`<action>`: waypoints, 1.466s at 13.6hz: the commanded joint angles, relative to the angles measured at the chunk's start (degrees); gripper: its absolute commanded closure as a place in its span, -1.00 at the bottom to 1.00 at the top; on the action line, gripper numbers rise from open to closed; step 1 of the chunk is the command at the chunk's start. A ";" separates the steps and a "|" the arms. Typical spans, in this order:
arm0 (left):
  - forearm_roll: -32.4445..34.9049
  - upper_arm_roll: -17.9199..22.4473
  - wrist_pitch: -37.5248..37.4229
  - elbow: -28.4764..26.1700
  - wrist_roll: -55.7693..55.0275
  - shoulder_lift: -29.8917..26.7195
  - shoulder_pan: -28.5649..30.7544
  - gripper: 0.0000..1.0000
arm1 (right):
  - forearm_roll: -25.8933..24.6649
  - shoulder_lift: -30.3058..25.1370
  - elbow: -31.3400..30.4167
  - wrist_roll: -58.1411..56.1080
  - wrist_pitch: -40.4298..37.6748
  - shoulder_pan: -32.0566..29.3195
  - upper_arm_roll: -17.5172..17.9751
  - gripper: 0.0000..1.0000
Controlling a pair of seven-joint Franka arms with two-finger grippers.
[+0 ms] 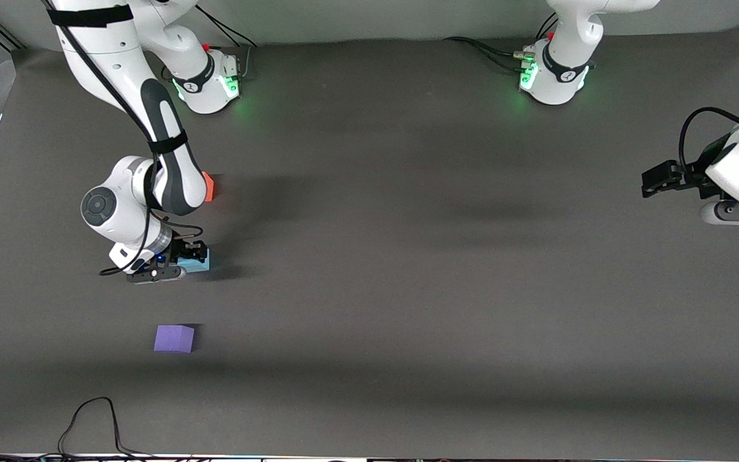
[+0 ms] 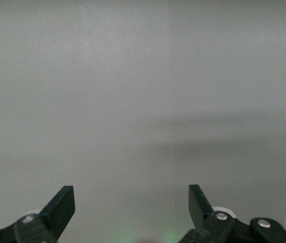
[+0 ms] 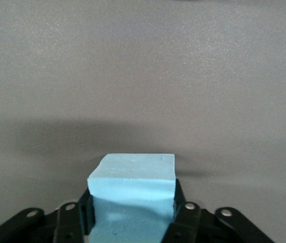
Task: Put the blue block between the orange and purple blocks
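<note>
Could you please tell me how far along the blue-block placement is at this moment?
Done: the right hand has gripped the small sky-blue matte cube and brought it between the orange-red cube and the violet-purple cube. In hand: the blue cube sits clamped between the fingers, low at the dark grey table. Left: release and withdraw. The left hand waits open at its end.

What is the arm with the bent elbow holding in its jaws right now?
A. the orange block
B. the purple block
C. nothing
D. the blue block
D: the right wrist view shows the right gripper with its jaws closed on both sides of the blue block, while the purple block and the orange block sit apart on the table.
</note>
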 commanded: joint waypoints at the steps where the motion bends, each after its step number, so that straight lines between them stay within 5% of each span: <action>1: -0.11 -0.18 -1.25 1.63 0.13 0.58 0.05 -1.00 | 1.95 0.71 1.04 -2.24 0.38 0.14 -0.31 -1.00; 7: -0.11 -0.18 -1.17 1.63 0.39 0.58 0.22 -1.00 | 1.08 -8.67 2.96 -1.71 -8.55 0.40 -3.20 -1.00; 13: -0.20 -0.18 -0.81 1.72 0.48 0.58 0.31 -1.00 | -7.45 -13.87 19.03 -0.66 -32.27 0.40 -9.61 -1.00; 16: -0.20 -0.18 -0.81 1.72 0.39 0.58 0.49 -1.00 | -14.19 -17.12 28.52 3.63 -45.11 0.49 -9.80 -1.00; 20: -0.20 -0.18 -0.90 1.72 0.31 0.58 0.48 -1.00 | -18.43 -21.26 30.66 10.49 -47.61 5.31 -9.27 -1.00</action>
